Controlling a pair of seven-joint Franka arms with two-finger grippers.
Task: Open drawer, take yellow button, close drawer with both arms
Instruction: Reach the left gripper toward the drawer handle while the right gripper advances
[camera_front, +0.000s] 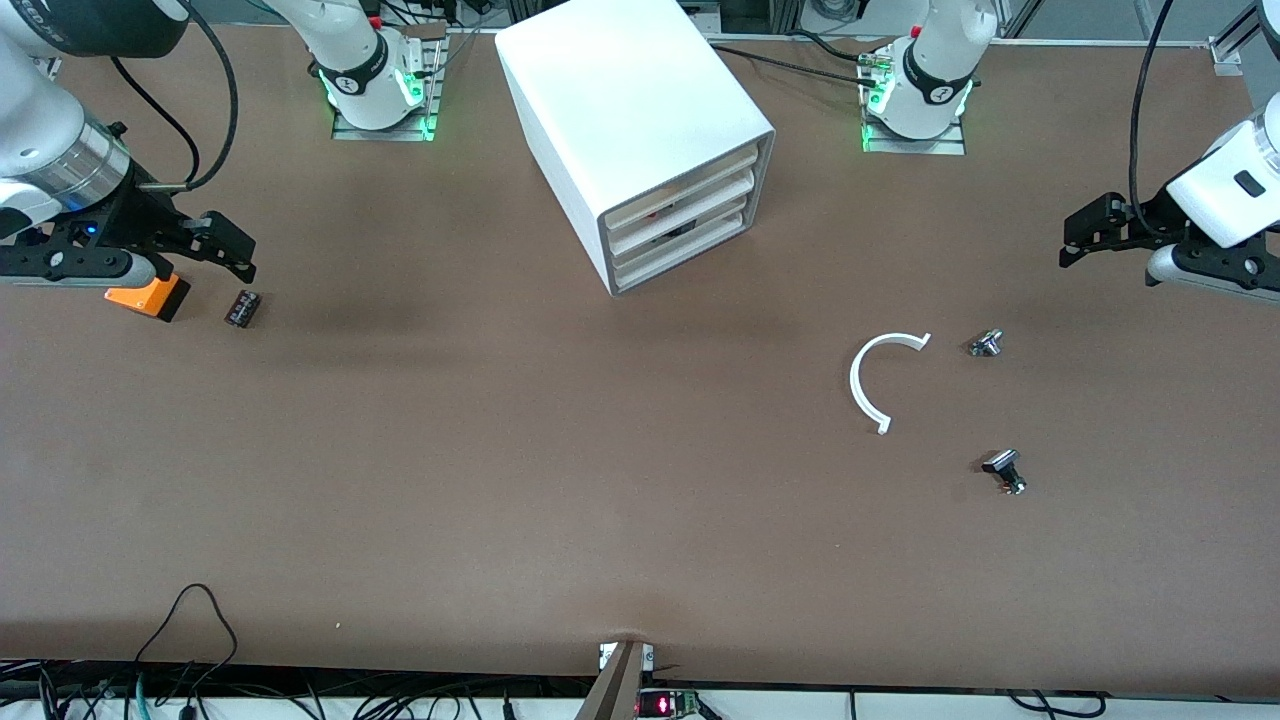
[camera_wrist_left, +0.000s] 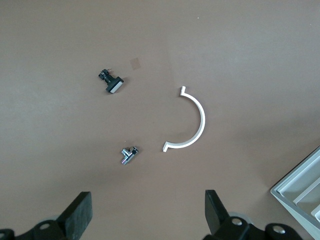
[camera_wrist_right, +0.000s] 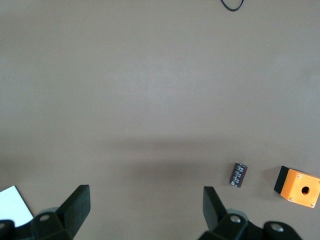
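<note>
**Entry: drawer shut, both arms waiting at the table ends**

Right gripper (camera_front: 240, 262): hung over the orange box (camera_front: 147, 296) at the right arm's end; fingers (camera_wrist_right: 75, 205) spread wide, holding nothing. A small black part (camera_front: 243, 308) lay just beside the box.

Cabinet (camera_front: 640, 130): between the two bases, fronts angled toward the left arm's end. Drawer (camera_front: 685, 182), the top one, looked closed. Button: not visible; judged to be inside.

White arc (camera_front: 880, 378), silver stud (camera_front: 986, 344), black-capped button (camera_front: 1004, 470): loose on the table, nearer the camera than the cabinet, toward the left arm's end.

Left gripper (camera_front: 1075, 240): hung over bare table at that end, pointing straight down; fingers (camera_wrist_left: 214, 210) apart and empty.

Handling note: the step in hand appeared to be opening. One arm would best take the top front squarely and pull along the cabinet's angled axis, while the other steadies the case against sliding.
</note>
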